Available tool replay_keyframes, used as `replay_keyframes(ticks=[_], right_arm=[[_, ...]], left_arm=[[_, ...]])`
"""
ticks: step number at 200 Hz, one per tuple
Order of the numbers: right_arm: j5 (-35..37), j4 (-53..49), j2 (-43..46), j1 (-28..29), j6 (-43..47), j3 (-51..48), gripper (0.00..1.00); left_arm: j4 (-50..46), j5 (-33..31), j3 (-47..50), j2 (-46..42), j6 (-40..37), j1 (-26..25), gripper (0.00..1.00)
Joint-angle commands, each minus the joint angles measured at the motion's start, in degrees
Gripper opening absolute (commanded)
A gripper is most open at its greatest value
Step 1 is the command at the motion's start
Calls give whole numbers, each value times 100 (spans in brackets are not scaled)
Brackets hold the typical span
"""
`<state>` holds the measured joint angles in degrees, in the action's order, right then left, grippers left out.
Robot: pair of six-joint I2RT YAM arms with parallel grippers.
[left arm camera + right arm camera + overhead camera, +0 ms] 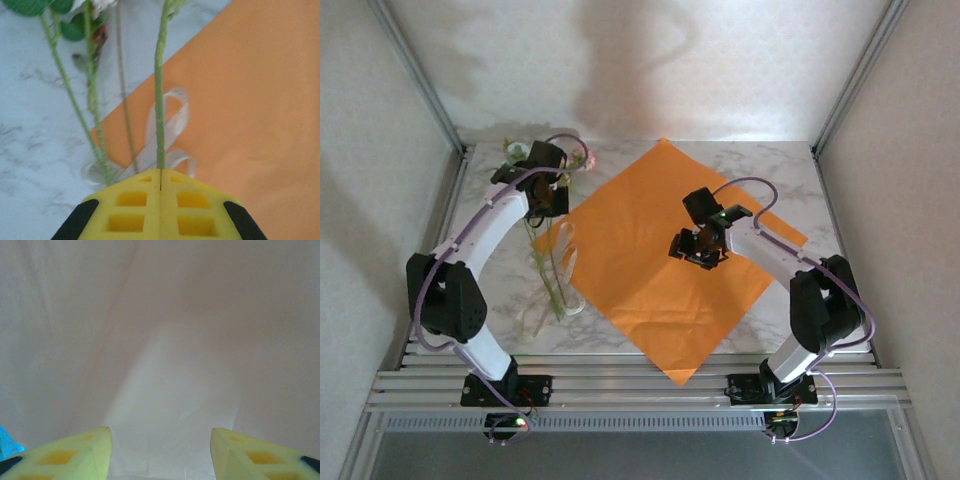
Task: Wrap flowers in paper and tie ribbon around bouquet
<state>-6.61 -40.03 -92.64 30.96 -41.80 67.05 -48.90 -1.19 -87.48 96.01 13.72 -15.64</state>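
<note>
I am working over a white marble tabletop (610,160) inside pale walls (720,60), with the orange paper (640,250) lying as a diamond from the middle toward the right edge. My left gripper (160,172) is pinching one green stem of the flowers (159,100), fingers pressed together on it, beside the paper's left corner. The blooms are pointing toward the far left corner. The ribbon (172,120) is lying looped beneath the stems. My right gripper (700,250) is hovering over the paper's middle, fingers parted, holding nothing.
</note>
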Motion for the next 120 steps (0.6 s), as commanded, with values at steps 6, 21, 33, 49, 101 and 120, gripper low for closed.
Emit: replay_keyframes(ticks=[6, 21, 33, 49, 101, 120], right_arm=[[212, -141, 207, -4, -112, -138, 55], [221, -154, 244, -11, -100, -174, 55], [221, -154, 279, -20, -100, -209, 55], [219, -160, 329, -37, -108, -264, 55], [220, -261, 528, -72, 24, -324, 56], [156, -286, 519, -72, 101, -296, 57]], left_arm=[[383, 511, -361, 2, 360, -569, 0], [628, 500, -588, 243, 528, -872, 0], [854, 604, -683, 462, 750, -998, 0], [1278, 867, -589, 811, 886, -1154, 0], [920, 173, -477, 1317, 1736, -1162, 24], [564, 13, -220, 1214, 1934, -989, 36]])
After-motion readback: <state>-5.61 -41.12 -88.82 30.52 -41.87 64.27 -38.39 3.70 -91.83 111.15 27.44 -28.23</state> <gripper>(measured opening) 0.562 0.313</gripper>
